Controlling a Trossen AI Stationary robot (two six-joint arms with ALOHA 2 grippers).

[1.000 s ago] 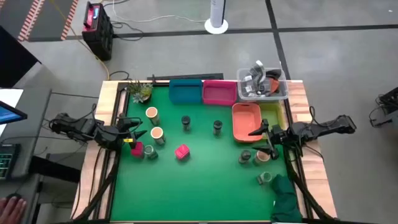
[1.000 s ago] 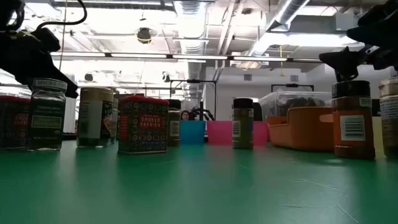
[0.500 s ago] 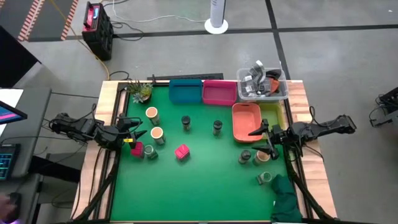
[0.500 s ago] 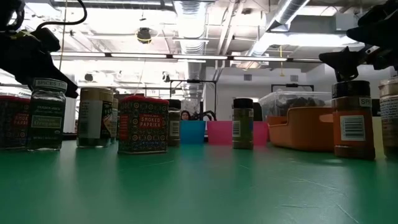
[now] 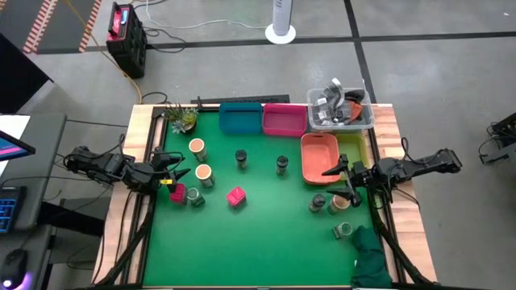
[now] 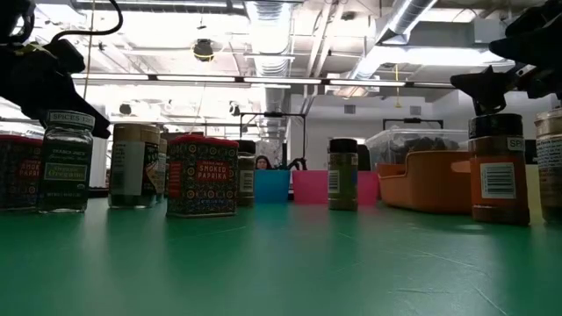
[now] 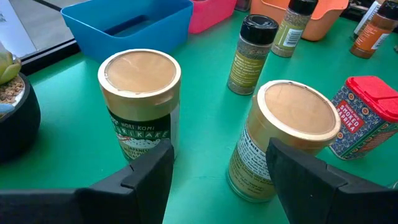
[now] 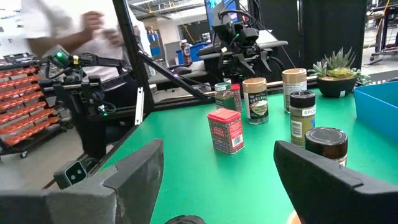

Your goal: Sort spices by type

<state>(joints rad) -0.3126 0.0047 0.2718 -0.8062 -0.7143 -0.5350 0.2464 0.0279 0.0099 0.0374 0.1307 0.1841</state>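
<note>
Left end effector part open at nine o'clock beside tan-topped jars. Right end effector spread at three o'clock above a black-topped and a tan-topped jar; pink-red tin mid-counter.

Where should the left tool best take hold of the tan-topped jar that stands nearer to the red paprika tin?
Probably by the round body just under the lid of the tan-topped jar, coming level from the side the left tool already faces. It stands upright, with free space on both flanks; the red paprika tin stands apart.
</note>
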